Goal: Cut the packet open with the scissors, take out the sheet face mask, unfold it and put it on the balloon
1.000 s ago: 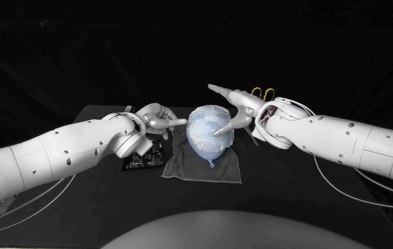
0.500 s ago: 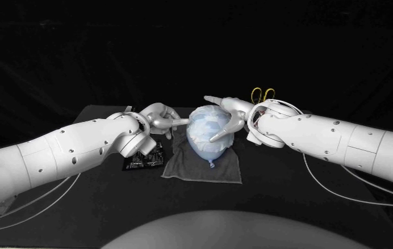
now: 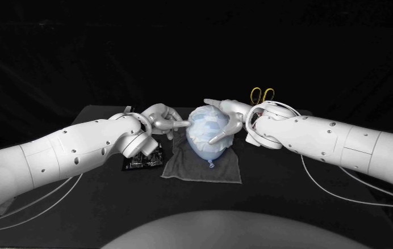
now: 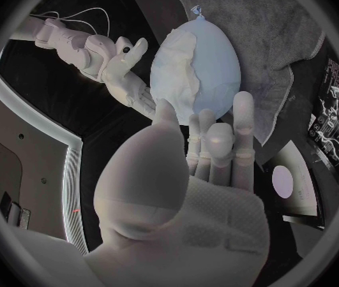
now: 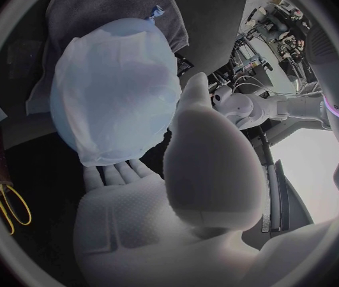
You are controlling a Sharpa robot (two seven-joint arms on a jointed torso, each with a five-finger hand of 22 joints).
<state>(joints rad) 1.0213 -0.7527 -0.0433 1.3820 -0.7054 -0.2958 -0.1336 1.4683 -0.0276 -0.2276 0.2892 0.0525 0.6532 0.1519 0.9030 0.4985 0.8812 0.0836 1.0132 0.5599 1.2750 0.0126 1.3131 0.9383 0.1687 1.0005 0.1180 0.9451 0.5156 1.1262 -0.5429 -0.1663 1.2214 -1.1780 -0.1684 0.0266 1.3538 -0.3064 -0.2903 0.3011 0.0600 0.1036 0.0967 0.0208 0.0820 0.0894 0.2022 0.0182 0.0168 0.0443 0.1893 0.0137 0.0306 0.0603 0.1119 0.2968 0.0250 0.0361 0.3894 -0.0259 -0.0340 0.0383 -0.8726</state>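
Closer now, the right robot hand (image 3: 231,118) cups the balloon (image 3: 205,131), fingers spread.

No text, label, brand or number can be read anywhere on the table (image 3: 274,181). The black packet (image 4: 332,111), lying just beside the grey cloth (image 3: 205,168), carries white printed marks across its face, but they are too small and blurred to make out as letters or figures.
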